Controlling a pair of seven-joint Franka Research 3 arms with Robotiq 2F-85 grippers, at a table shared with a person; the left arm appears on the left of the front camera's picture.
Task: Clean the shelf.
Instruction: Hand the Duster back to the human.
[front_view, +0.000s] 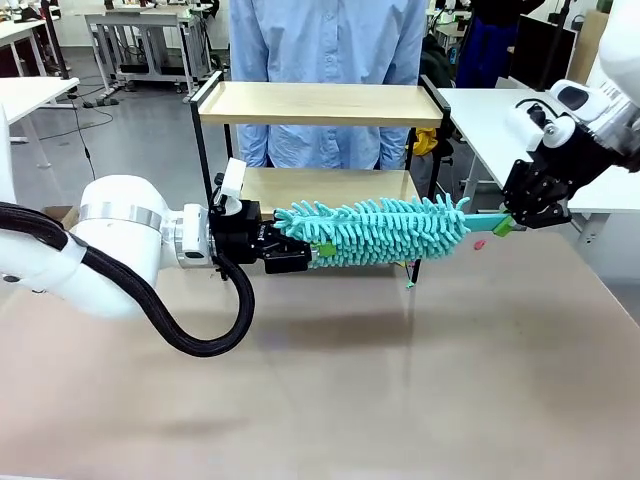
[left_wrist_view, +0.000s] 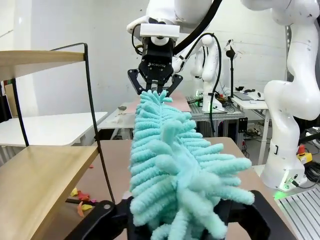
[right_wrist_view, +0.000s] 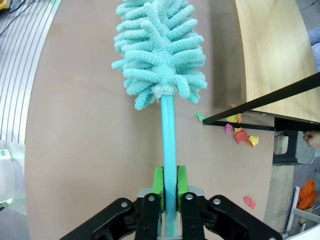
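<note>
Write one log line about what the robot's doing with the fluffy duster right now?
right gripper: shut on duster handle | left gripper: closing round duster head | shelf: behind | paper scraps: on table

Bright, even overhead room light. The duster (front_view: 375, 232) casts a soft shadow on the brown table (front_view: 400, 400) (no glare). The wrist views bend straight lines near their edges; nearest chenille strands look slightly soft.

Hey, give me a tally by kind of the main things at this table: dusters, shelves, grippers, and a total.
Duster: 1, the teal duster
Shelf: 1, the shelf
Grippers: 2, the left gripper and the right gripper
Total: 4
</note>
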